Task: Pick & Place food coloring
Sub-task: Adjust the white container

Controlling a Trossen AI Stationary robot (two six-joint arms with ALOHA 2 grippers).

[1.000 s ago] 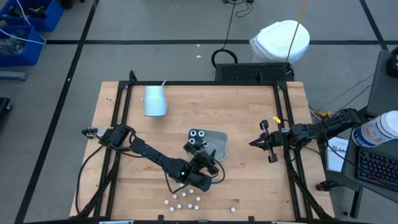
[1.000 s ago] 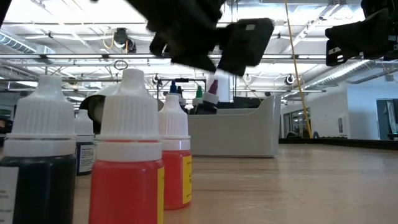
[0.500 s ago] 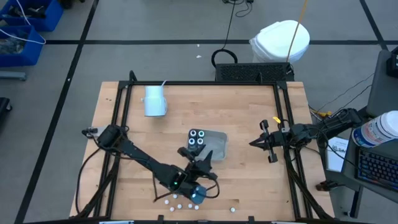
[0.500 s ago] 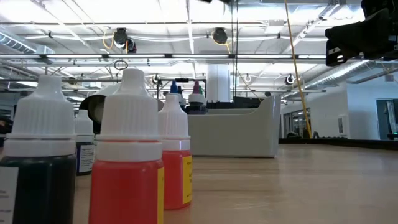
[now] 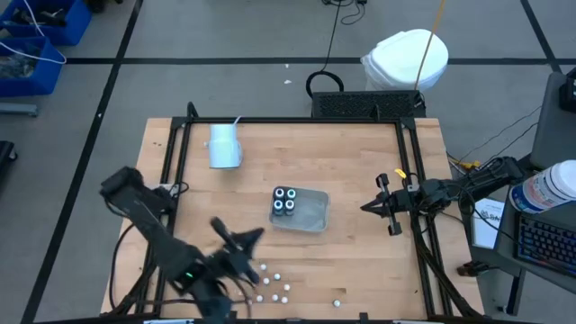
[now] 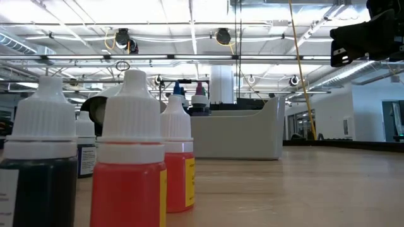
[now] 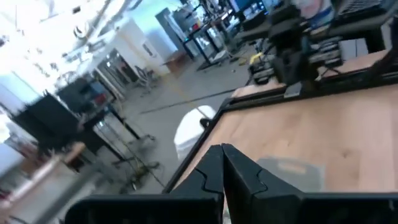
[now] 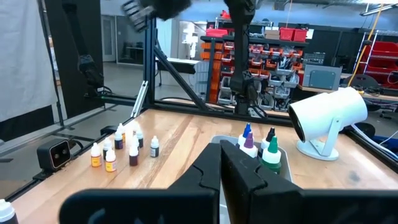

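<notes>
The grey tray (image 5: 310, 216) sits mid-table with several dark food coloring bottles (image 5: 285, 202) standing in its left end; their coloured tips (image 6: 189, 94) show over its wall. Several small white-capped bottles (image 5: 270, 284) stand on the wood near the front edge, close up in the low view (image 6: 129, 164), and one stands apart (image 5: 337, 302). My left gripper (image 5: 250, 237) hangs shut above the near left of the table, between tray and loose bottles, with nothing in it (image 7: 222, 149). My right gripper (image 5: 367, 207) waits shut at the right (image 8: 221, 152).
A white lamp stands on its round base at the far left of the table. Black rails (image 5: 171, 180) run along the table's left and right sides. Bare wood lies between the tray and the right arm.
My left gripper has drawn back from the tray toward the table's near left and risen, rolling a little, and its fingers have shut on nothing. The dark bottles in the tray, partly covered before, now stand in full view. The loose bottles have stayed in place.
</notes>
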